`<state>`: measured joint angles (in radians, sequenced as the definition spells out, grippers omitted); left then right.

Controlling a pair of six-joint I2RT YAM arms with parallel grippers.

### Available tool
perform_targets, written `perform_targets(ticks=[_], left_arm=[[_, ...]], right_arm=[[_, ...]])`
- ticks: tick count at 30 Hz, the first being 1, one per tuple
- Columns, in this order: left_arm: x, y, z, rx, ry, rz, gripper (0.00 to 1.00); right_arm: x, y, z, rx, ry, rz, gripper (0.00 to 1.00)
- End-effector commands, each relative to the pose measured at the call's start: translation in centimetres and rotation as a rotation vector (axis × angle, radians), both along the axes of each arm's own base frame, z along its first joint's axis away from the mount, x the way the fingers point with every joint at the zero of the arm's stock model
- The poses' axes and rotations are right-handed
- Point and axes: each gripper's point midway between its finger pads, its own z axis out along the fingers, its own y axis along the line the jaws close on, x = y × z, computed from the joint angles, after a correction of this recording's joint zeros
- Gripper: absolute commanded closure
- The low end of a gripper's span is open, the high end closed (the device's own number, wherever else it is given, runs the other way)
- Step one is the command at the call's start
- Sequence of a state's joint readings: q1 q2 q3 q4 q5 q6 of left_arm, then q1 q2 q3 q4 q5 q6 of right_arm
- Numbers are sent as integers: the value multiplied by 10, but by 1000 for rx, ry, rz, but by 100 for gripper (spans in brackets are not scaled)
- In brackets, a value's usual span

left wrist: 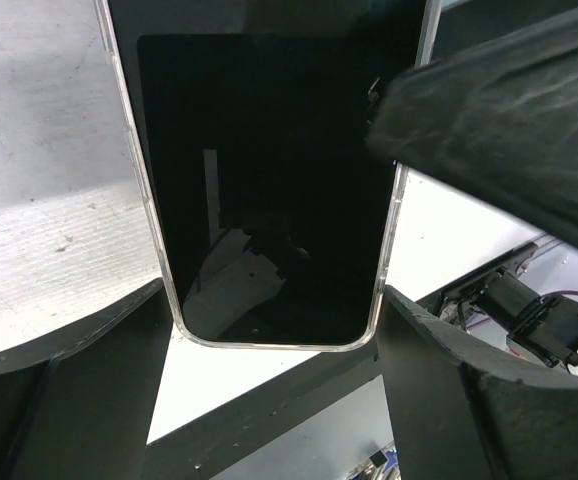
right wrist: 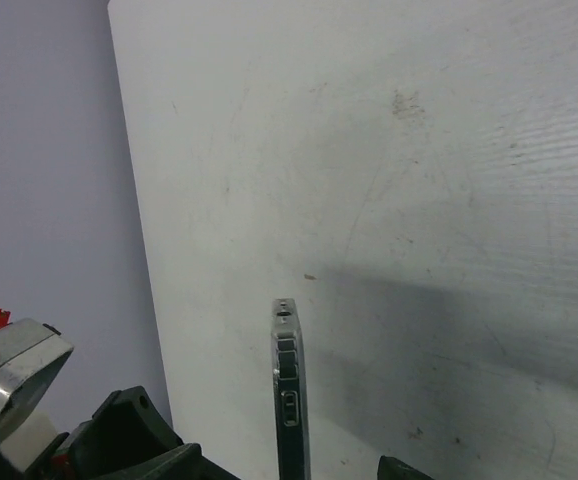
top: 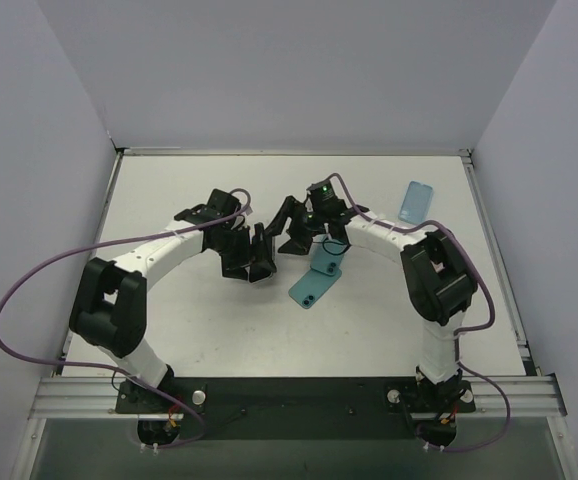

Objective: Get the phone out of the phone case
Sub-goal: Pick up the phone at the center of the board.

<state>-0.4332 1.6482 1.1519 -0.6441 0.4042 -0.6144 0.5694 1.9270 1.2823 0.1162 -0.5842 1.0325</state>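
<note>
A phone with a black screen [left wrist: 269, 180] sits in a clear case whose rim [left wrist: 274, 346] runs round it. It is held in the air above the white table. My left gripper [left wrist: 272, 297] is shut on the phone's long edges near its lower end, one finger [left wrist: 89, 390] on each side. In the right wrist view the phone [right wrist: 289, 400] stands edge-on between my right gripper's [right wrist: 284, 468] spread fingers, with a gap on each side. One right finger [left wrist: 499, 130] crosses in front of the screen. In the top view the two grippers [top: 259, 258] [top: 291, 228] meet mid-table and hide the phone.
A teal phone case [top: 314, 283] lies on the table just right of the grippers, under the right arm. A light blue case or phone [top: 417, 201] lies at the back right. White walls enclose the table [right wrist: 419, 150] on three sides.
</note>
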Motion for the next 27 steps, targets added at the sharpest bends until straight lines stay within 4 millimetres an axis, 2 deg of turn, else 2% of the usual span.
perform_targets(ticks=[1,2,5,6,7,9,10,12,13,14,15,17,18,19,20,21,23,24,25,26,27], left_arm=[[6,-16,45,-112,-116,-64,100],[6,-17,49,-119,-123,-64,100],[6,-17,58,-138,-149,-61,100],[6,-18,58,-143,-150,-59,100],[6,-19,62,-156,-159,-60,100],[6,-21,66,-173,-160,-66,89],[5,-24,70,-193,-160,-73,74],[4,-27,79,-220,-172,-78,50],[3,-28,89,-247,-188,-87,18],[2,-29,96,-264,-203,-90,10],[2,-29,103,-280,-214,-93,8],[-1,-30,122,-334,-247,-114,7],[2,-26,128,-358,-252,-106,6],[-2,-27,141,-417,-270,-130,6],[-2,-25,145,-445,-272,-126,5],[-1,-19,154,-511,-250,-106,5],[5,-13,160,-620,-298,-93,5],[7,-11,166,-690,-247,-37,4],[18,-6,184,-776,-360,-63,4],[15,-5,175,-813,-338,-44,4],[14,-6,179,-868,-282,-6,4]], right_arm=[[-3,23,7,15,-5,39,42],[-5,26,8,13,-8,50,45],[-10,29,5,29,2,53,73],[-9,28,6,33,-4,48,93],[-8,25,11,36,-16,42,100],[-6,18,20,44,-37,33,100],[-4,15,24,48,-49,30,100],[-5,9,31,62,-71,42,100],[1,1,44,82,-105,28,100],[2,-4,50,92,-119,27,100],[0,-10,60,113,-137,34,100],[7,-24,71,144,-163,20,100],[5,-27,84,173,-182,33,100],[7,-37,83,177,-183,16,100],[7,-42,88,185,-191,9,100],[3,-47,102,205,-224,7,100],[-2,-54,111,232,-252,9,100],[-7,-54,122,249,-277,20,100],[-12,-53,131,281,-298,47,100],[-18,-53,131,308,-280,47,100],[-22,-52,139,343,-292,55,100]])
